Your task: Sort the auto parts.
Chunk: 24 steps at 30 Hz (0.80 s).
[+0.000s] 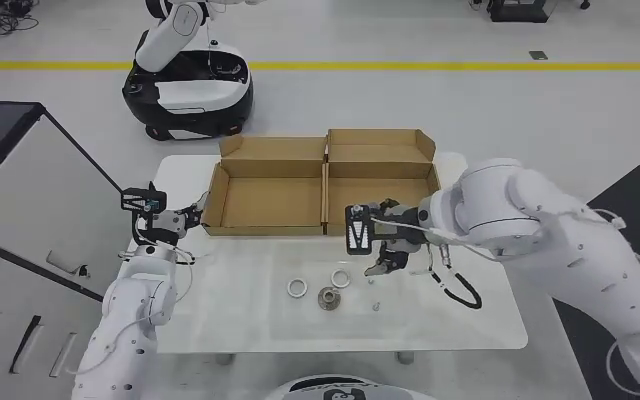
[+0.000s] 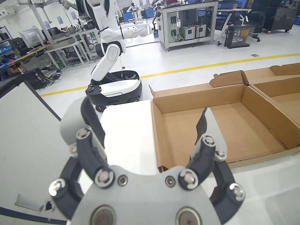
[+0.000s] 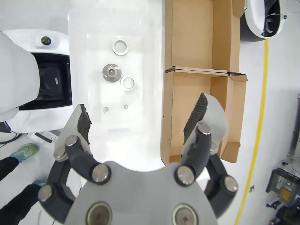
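Observation:
Two metal rings (image 1: 297,288) (image 1: 341,278), a flanged metal disc (image 1: 327,297) and two small bolts (image 1: 375,307) lie on the white table (image 1: 480,320), near its front middle. In the right wrist view the rings (image 3: 120,47) (image 3: 128,82) flank the disc (image 3: 111,72), with two small bolts (image 3: 105,110) (image 3: 126,106) beside them. My right gripper (image 1: 385,264) (image 3: 142,104) hangs open and empty above the table, just right of the parts. My left gripper (image 1: 192,214) (image 2: 145,108) is open and empty at the left box's outer wall.
Two open cardboard boxes, left (image 1: 268,200) (image 2: 211,127) and right (image 1: 375,185) (image 3: 187,99), stand side by side at the table's back. Another white robot (image 1: 190,85) is parked on the floor behind the table. A dark panel (image 1: 15,125) leans at far left.

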Tool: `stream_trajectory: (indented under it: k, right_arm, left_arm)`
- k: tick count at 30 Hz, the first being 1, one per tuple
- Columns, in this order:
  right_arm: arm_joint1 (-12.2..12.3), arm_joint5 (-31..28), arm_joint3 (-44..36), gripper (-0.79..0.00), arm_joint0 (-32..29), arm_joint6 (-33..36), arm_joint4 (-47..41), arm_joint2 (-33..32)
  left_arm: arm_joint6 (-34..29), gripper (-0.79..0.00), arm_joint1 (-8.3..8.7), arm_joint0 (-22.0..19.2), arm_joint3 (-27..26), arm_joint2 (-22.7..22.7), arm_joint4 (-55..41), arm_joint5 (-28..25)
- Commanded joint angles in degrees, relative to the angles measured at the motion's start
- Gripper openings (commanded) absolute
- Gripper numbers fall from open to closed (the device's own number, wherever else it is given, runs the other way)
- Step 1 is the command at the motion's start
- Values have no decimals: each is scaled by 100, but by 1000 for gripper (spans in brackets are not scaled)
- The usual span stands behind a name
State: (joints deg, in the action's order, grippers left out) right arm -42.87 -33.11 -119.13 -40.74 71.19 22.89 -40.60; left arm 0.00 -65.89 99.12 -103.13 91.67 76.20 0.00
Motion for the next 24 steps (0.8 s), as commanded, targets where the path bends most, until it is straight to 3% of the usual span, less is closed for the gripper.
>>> stream_trajectory:
  k: [1,9,15,24]
  right_arm:
    - [60,-4,72,0,299,-3,-80,399]
    - [227,-104,404,0,1210,-104,-181,1722]
    - [287,-151,565,0,1548,-152,-212,2419]
    - [243,-189,771,0,1696,-201,-258,2729]
  left_arm:
    - [0,0,0,0,0,0,0,0]
    - [0,0,0,0,0,0,0,0]
    - [0,0,0,0,0,0,0,0]
    - [0,0,0,0,0,0,0,0]
